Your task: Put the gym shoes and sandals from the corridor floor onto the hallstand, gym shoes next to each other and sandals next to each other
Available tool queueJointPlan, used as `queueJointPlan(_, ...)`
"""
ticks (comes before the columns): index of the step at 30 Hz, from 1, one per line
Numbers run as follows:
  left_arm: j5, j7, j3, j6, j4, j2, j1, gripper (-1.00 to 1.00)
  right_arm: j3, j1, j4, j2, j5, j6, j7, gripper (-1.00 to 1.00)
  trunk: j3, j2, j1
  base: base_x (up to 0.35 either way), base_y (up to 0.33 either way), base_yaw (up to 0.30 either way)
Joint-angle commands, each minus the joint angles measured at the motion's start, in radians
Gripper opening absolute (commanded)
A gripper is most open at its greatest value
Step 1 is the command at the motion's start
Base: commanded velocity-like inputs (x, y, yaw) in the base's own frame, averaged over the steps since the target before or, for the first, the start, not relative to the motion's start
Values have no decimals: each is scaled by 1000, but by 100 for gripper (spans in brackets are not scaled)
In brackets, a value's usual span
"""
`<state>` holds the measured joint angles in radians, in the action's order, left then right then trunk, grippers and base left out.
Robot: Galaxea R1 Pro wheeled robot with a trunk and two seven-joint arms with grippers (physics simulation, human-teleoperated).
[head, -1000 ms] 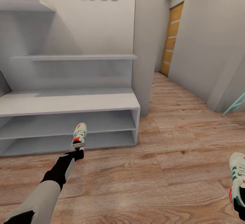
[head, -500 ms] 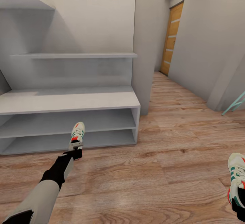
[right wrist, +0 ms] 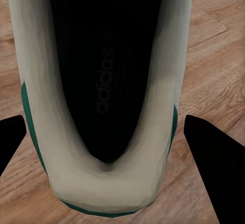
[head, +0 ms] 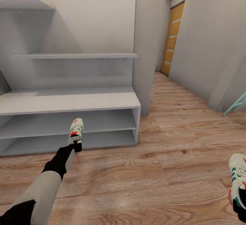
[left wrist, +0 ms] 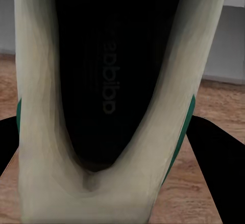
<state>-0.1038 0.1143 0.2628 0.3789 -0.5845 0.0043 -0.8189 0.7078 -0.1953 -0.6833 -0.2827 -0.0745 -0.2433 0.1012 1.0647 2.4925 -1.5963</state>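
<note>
Holding one gym shoe (head: 76, 128) by the heel, the left gripper (head: 75, 146) was clamped on it at lower left of the frame, before the hallstand (head: 68, 102). The right gripper (head: 241, 207) gripped the second gym shoe (head: 238, 175) at lower right. I judge placing was in hand; next, slide the shoe onto a shelf.

The right gripper (head: 241, 208) and its gym shoe (head: 238, 173) are cut off by the head view's edge.

A home corridor; hallstand (head: 102, 103), plank floor (head: 171, 170), wooden door (head: 172, 39).
</note>
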Motion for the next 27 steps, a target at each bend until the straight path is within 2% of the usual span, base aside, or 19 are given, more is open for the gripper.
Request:
queueJointPlan(1,-10,4,2,11,-1,-1,-6,-100,7,-1,1,1,-7,-4,8,-100,1,0,0,0,0,0)
queueJointPlan(7,-10,13,1,45,0,-1,-37,-100,7,-1,1,0,-7,-4,8,-100,1,0,0,10,0,0)
queueJointPlan(8,-10,13,1,149,0,-1,-36,-100,7,-1,1,0,-8,-4,8,-100,1,0,0,136,0,0)
queueJointPlan(27,-10,15,1,148,4,-3,-31,-100,7,-1,1,0,-8,-4,8,-100,1,0,0,319,0,0)
